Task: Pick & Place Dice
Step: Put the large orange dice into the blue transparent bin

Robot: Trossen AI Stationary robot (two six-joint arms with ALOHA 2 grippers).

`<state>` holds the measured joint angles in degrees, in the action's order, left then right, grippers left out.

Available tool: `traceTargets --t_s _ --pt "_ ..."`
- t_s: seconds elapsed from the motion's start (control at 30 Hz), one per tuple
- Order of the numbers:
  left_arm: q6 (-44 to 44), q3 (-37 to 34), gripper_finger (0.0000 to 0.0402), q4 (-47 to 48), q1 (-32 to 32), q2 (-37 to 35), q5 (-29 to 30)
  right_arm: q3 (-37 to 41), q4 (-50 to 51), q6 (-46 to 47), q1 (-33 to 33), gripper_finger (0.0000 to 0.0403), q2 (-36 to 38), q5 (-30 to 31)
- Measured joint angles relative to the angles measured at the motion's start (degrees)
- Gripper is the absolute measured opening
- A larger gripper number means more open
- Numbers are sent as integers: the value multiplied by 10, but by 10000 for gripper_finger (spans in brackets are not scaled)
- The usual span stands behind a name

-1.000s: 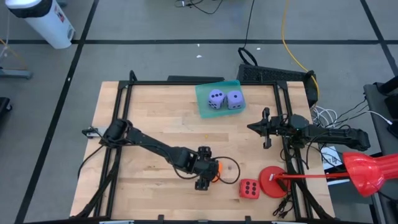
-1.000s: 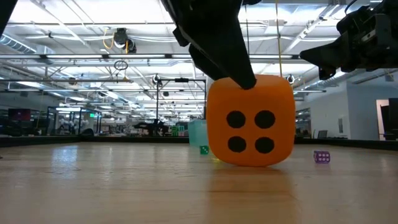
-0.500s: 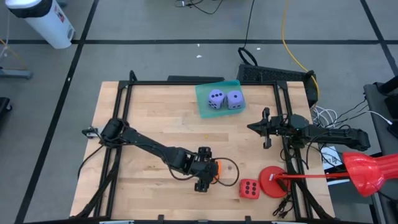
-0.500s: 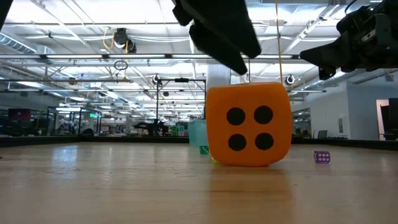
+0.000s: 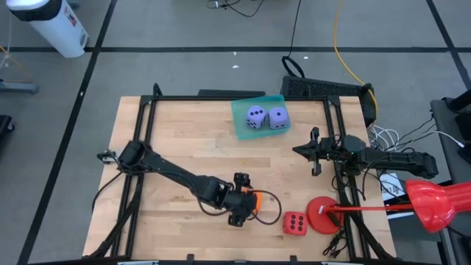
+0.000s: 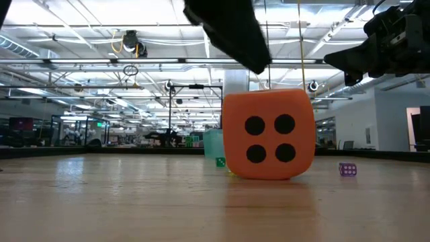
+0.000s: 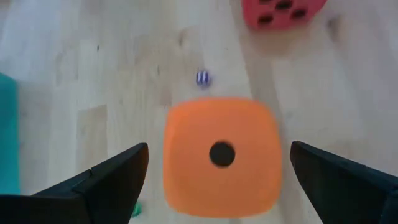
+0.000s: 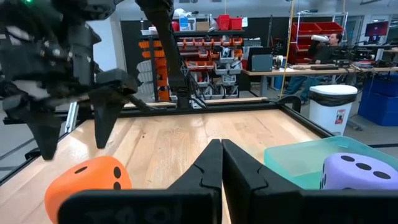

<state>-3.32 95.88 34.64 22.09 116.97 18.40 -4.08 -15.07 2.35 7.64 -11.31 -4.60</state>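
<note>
An orange die (image 5: 255, 199) rests flat on the wooden table near its front edge, four pips facing the low view (image 6: 269, 134). My left gripper (image 5: 241, 199) hangs open just above it. Its fingers (image 7: 112, 180) stand to either side of the die (image 7: 221, 155) and clear of it. A red die (image 5: 295, 223) lies to the right of the orange one. Two lavender dice (image 5: 266, 116) sit in a teal tray (image 5: 240, 124) at the far edge. My right gripper (image 5: 316, 152) waits shut at the table's right side.
A flat red disc (image 5: 321, 215) lies at the front right, beside the red die. A tiny purple die (image 7: 203, 78) and a tiny green one (image 6: 220, 161) lie on the wood near the orange die. A black frame (image 5: 221, 98) borders the table.
My left gripper has risen off the orange die's top and stayed open. The die, a little tilted under the finger a second ago, has settled flat on the table.
</note>
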Motion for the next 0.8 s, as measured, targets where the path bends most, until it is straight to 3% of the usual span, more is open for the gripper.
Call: traceTargets --t_s 0.2,0.8 --pt "20 0 400 1 6 1 27 0 3 0 0 0 0 0" --pt "-14 1 400 9 -21 37 -11 0 -8 -1 0 0 -20 1"
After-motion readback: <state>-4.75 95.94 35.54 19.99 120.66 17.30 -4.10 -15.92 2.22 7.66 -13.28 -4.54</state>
